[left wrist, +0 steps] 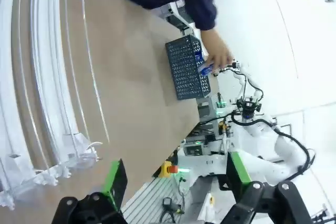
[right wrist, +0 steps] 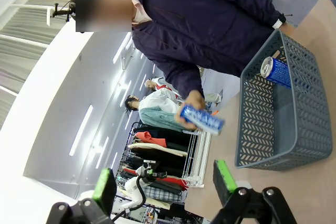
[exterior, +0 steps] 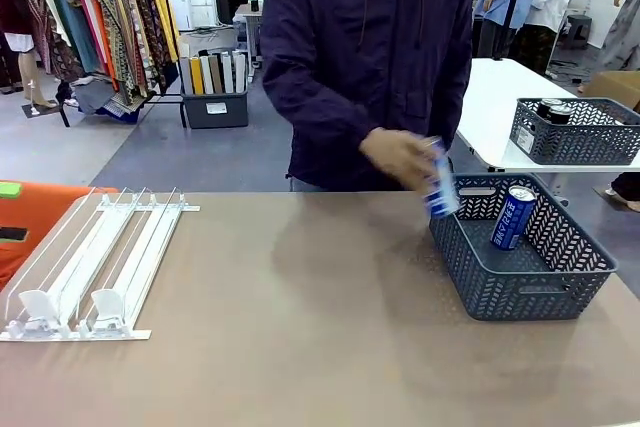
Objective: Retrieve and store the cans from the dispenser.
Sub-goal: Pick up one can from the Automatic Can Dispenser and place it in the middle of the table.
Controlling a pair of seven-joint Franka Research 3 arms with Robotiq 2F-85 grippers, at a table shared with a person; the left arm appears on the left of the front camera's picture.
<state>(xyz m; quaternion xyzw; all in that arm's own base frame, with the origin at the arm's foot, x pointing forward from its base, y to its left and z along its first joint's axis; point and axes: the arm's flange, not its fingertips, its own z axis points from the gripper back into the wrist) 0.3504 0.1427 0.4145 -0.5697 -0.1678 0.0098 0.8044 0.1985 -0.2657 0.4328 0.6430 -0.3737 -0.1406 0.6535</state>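
From my left wrist camera, the left end effector [left wrist: 173, 179] stands wide open with nothing between its green pads, hanging over the near edge of the surface [left wrist: 136, 93]. The clear dispenser [left wrist: 39, 77] with its white rails lies close below it, lanes bare of cans as far as I can see. The dark grey basket [left wrist: 185, 67] sits well away at the other end of the surface.

On my right wrist camera, the right end effector [right wrist: 164, 182] is likewise spread wide and holds nothing. The person's hand [right wrist: 192, 109] grips a blue can [right wrist: 202, 119] just beside the basket's rim, well apart from my fingers. A second blue can [right wrist: 276, 71] leans inside the basket against its wall.

In the front view the held can [exterior: 438, 190] is blurred, right at the basket's [exterior: 520, 292] far-left corner, and the dispenser [exterior: 90, 267] rests at the surface's left end.
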